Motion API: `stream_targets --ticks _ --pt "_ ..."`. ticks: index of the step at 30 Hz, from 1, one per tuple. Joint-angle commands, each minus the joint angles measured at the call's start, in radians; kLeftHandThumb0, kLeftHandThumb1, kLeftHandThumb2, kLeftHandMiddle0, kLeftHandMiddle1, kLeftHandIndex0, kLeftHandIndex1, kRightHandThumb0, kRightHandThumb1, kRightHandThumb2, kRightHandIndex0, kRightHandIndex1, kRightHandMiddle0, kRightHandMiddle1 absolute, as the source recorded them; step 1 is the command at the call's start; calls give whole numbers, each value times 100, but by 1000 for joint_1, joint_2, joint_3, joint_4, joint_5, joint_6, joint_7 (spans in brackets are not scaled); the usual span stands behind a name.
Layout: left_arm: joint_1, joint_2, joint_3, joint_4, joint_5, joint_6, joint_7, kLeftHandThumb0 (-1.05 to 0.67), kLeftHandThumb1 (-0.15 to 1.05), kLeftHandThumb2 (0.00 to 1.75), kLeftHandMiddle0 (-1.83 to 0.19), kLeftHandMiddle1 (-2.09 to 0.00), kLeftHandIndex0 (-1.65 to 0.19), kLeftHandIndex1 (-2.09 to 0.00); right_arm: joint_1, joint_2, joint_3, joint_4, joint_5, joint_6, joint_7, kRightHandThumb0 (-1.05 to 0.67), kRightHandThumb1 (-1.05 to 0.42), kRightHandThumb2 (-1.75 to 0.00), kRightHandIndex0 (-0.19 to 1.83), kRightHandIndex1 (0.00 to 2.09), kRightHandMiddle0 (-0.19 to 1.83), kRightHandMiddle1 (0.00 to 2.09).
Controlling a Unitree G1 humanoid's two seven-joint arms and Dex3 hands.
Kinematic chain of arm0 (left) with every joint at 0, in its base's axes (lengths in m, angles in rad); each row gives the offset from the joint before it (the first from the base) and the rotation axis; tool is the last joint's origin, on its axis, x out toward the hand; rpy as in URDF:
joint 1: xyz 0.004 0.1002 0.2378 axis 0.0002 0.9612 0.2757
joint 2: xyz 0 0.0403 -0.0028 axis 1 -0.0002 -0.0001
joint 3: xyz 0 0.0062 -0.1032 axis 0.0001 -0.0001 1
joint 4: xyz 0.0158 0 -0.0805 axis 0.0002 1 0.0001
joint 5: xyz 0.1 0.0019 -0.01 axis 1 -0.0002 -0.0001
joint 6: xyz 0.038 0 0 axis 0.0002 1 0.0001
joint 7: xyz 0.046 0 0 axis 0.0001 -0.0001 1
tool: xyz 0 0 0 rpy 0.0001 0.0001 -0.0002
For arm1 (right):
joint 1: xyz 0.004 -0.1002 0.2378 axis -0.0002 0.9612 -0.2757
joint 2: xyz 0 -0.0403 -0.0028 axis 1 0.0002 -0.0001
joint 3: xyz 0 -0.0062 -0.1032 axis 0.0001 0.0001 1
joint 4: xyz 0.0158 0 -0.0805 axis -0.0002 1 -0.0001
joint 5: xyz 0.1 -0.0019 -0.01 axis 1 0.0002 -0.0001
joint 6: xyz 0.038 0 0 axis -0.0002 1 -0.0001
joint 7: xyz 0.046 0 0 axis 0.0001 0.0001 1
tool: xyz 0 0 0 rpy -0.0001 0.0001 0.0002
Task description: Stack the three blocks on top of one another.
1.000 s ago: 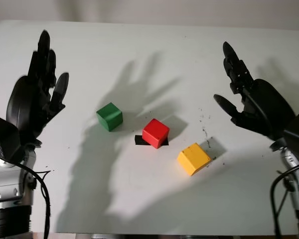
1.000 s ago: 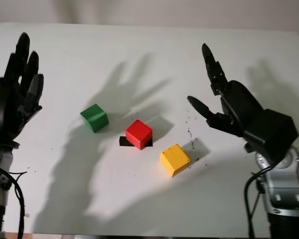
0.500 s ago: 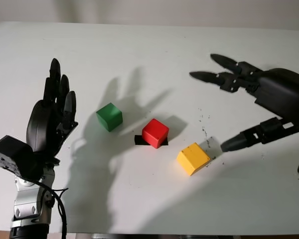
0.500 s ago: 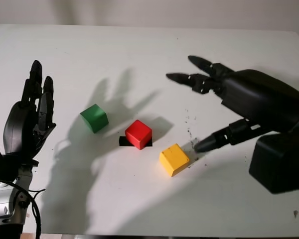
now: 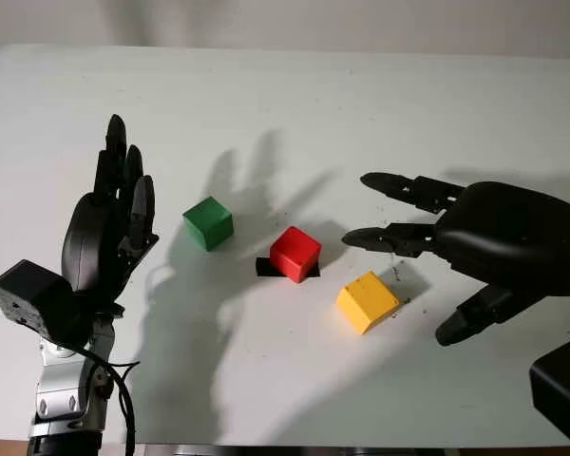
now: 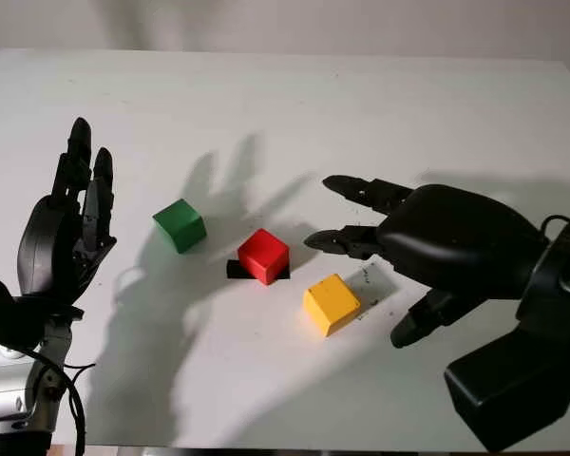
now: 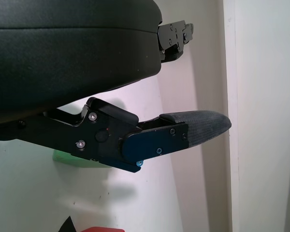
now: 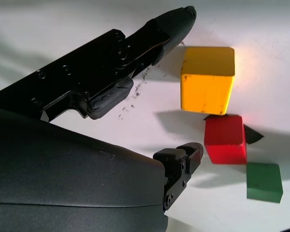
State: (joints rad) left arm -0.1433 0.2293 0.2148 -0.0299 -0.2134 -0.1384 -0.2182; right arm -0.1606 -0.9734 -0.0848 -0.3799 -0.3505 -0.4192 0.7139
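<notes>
White table (image 5: 266,104): three blocks apart in a loose diagonal near centre, none stacked. Green block (image 5: 209,222) far-left, red block (image 5: 295,254) in the middle over a black tape mark (image 5: 264,268), yellow block (image 5: 367,302) nearest. Right hand (image 5: 427,261) open, holding nothing, hovering just right of yellow and red. Left hand (image 5: 109,233) open, raised left of green. Wide bare tabletop toward the far edge.

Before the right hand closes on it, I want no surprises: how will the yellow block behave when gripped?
The yellow block looks rigid and flat-faced, so it should neither squash nor roll. Its smooth sides might slip between the fingers of the right hand.
</notes>
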Motion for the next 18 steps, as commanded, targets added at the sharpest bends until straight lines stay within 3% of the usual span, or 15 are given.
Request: stream_targets --ticks 1,9,18 --pt "12 -4 -4 -20 4 0 3 -74 105 62 19 0 19 0 21 26 19 18 -13 -12 -27 -77 -78 -6 -2 6 43 7" --pt "21 5 -14 -20 31 5 6 -76 105 63 19 0 19 0 45 116 65 112 -79 -75 -170 -70 -77 -6 -1 6 45 6" --pt "25 9 -15 -18 57 -5 7 -74 105 63 19 0 19 0 44 149 90 155 -80 -91 -224 -60 -76 -5 1 6 53 8"
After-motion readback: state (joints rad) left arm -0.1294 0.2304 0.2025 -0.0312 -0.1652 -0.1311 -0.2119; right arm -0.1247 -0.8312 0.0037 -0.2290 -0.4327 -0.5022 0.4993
